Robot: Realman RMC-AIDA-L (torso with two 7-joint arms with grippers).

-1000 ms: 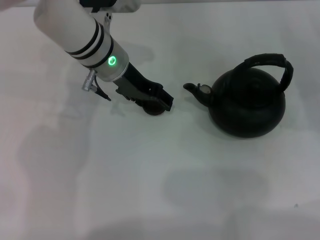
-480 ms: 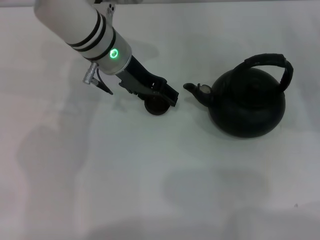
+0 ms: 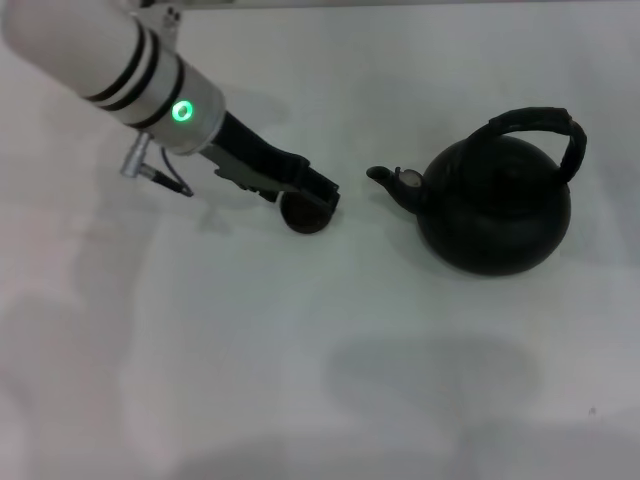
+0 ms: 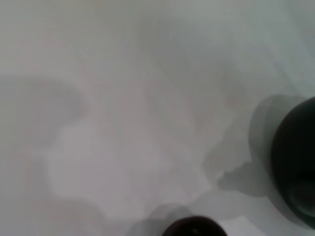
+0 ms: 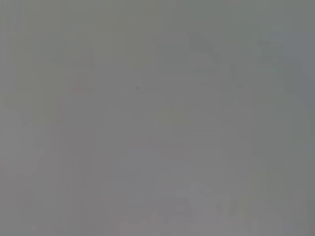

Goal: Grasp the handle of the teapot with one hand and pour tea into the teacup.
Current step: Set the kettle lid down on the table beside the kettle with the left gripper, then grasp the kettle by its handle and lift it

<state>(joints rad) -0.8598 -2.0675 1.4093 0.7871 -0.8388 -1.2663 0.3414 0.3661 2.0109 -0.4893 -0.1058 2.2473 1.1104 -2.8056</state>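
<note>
Item 1, left arm: I see it entering from the upper left of the head view, white housing with three black bands and a lit green ring, angled down and toward the middle of the table. Its left gripper (image 3: 318, 193) is a black wedge whose tip lies over the far rim of the teacup (image 3: 304, 214); whether it touches the cup I cannot tell, and I cannot tell whether its fingers are apart or together.

Item 2, teacup: small, dark, round, directly under and just nearer me than that gripper tip. In the left wrist view only a dark sliver of its rim (image 4: 194, 226) shows at the frame's edge.

Item 3, teapot (image 3: 494, 205): large, matte black, upright, well to the right of the gripper, spout (image 3: 385, 178) pointing back toward the gripper and cup with a clear gap between. The handle (image 3: 545, 125) arches over the pot's far right side, nothing on it. Part of the pot's body (image 4: 295, 162) shows in the left wrist view.

Item 4, right gripper: not in view; the right wrist view gives me only plain grey.

Item 5, table (image 3: 300, 380): pale, matte white, with soft shadows; open surface lies on the near side of the gripper and around the pot
</note>
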